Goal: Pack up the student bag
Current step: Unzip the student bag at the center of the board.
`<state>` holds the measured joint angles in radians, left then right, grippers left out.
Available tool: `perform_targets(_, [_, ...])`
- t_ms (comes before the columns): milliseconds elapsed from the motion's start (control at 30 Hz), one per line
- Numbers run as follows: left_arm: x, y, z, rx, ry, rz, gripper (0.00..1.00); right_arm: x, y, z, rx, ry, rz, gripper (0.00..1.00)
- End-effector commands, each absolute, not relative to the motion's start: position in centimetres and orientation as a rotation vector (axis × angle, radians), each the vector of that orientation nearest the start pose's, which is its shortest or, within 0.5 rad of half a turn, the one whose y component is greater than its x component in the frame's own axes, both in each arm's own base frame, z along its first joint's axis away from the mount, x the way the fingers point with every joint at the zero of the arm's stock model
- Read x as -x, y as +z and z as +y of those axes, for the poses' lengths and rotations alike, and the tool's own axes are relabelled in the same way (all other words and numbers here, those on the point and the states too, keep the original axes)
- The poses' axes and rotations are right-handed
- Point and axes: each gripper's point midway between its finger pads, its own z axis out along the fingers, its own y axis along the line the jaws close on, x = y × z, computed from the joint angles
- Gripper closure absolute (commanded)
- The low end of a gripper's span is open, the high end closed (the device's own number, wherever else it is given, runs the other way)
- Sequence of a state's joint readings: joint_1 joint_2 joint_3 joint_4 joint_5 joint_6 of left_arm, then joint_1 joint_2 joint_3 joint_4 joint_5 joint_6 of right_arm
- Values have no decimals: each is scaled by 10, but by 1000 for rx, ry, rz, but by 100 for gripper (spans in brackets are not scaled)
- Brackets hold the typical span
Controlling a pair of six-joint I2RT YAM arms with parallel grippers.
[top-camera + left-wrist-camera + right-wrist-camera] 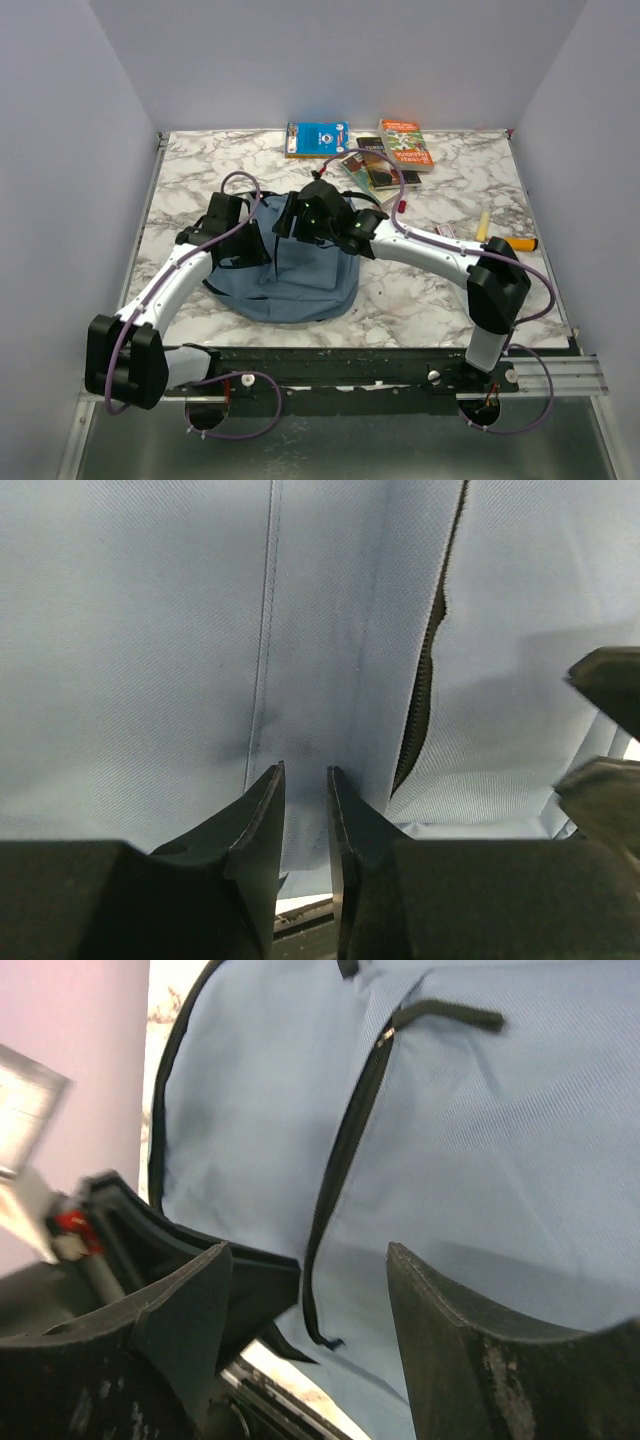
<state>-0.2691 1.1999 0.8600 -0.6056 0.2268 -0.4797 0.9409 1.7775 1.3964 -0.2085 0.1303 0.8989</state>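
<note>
On the marble table: the student bag is laid flat near the front edge, between the two arms, with its dusty-blue fabric turned up.
Bag's far end: both wrists are found close together over the end of the bag that is turned toward the books.
Left gripper: its fingers are held almost together, with only a narrow slit between them. The tips are set at or just over the blue cloth beside a stitched seam (whether a fold is pinched cannot be told).
Right gripper: its fingers are spread wide and nothing is caught between them. Blue fabric is seen through the gap.
Zipper: a black zipper line is seen running down the fabric just beyond the right fingers. In the left wrist view a zipper is seen slightly parted, to the right of the left fingers.
Neighbouring tool: the right fingers are glimpsed at the right edge of the left wrist view, near the left ones.
Far edge: a blue book, an orange book and a dark book are laid out, the dark one close to the bag's strap.
Right side: a pale stick and an orange pen-like item are laid near the right arm's elbow.
</note>
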Motion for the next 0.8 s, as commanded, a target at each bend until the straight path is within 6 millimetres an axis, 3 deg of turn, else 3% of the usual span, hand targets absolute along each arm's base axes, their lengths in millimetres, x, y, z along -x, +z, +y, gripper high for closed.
perform_targets(0, [-261,108,-148,149,-720,2639,77,-305,150,421,-147,682,2358,30])
perform_targets(167, [-264,91,-148,240,-854,2708,86,-304,133,426,-141,579,2383,28])
perform_targets(433, [-262,87,-157,276,-992,2720,89,-300,101,436,-43,420,2400,29])
perform_targets(567, [-261,86,-154,285,-982,2719,90,-300,98,419,-73,263,2362,32])
perform_targets(667, [-264,92,-153,286,-982,2696,91,-293,98,415,-65,305,2344,33])
perform_targets(700, [-265,94,-152,286,-979,2685,89,-288,97,416,-34,347,2350,33])
perform_targets(767, [-268,101,-149,274,-963,2654,74,-281,114,426,20,487,2322,31])
